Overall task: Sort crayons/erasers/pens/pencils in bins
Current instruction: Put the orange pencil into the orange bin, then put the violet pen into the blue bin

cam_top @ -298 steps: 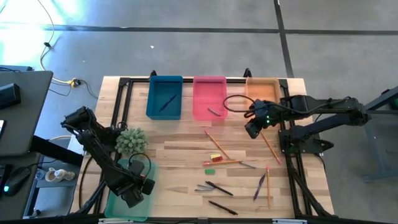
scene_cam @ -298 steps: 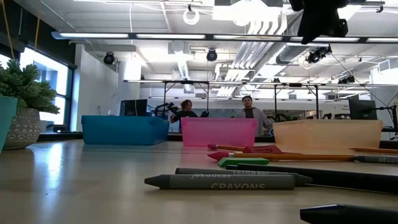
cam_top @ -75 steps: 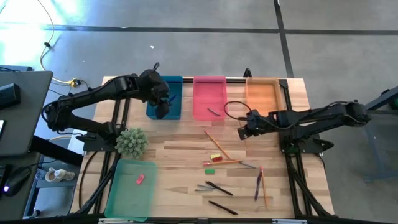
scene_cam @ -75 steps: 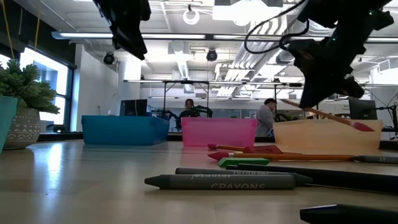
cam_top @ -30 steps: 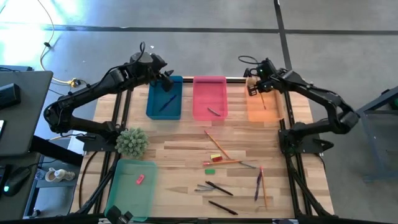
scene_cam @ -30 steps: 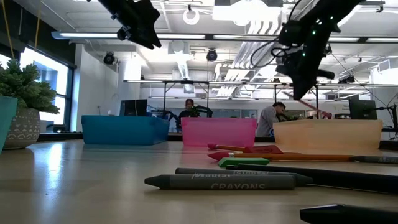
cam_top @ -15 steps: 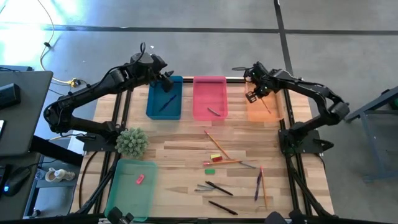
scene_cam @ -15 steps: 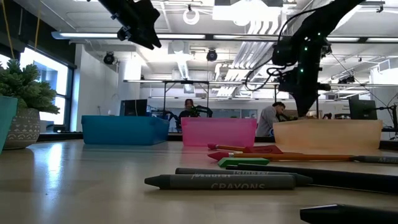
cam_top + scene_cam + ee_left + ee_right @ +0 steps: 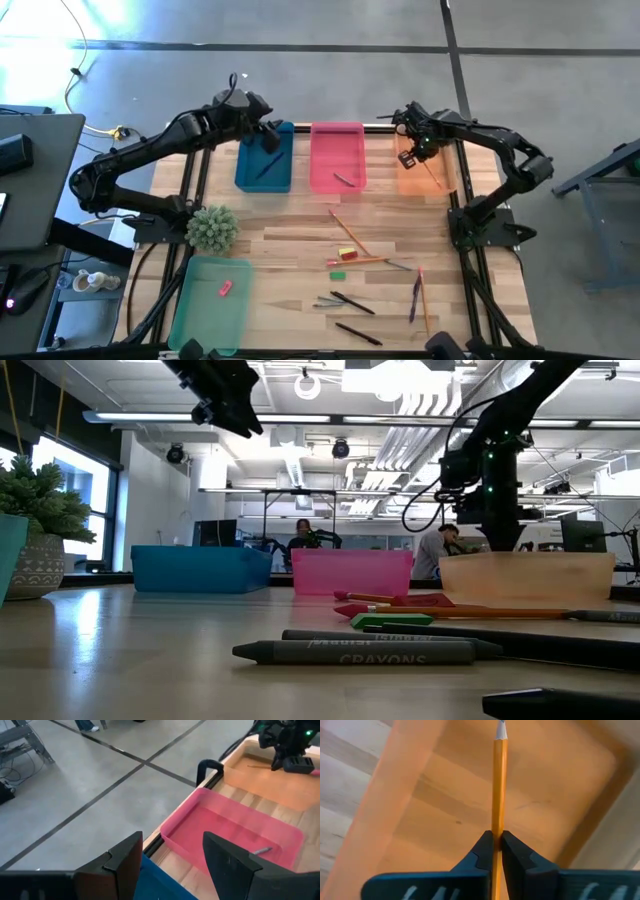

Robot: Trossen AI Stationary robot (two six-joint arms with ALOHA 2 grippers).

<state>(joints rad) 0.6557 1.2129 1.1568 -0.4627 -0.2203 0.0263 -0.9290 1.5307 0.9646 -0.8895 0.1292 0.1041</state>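
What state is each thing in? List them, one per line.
Right gripper: shut on a pencil, above the orange bin.
Left gripper: open, empty, over the blue bin.
Blue bin: holds one pen.
Pink bin: holds one crayon.
Green bin: holds a pink eraser.
Other pencils, pens, crayons, erasers: loose on the table.

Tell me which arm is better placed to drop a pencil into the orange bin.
The right arm. Its claw is shut on a pencil directly above the orange bin. The left claw is open and empty over the blue bin.
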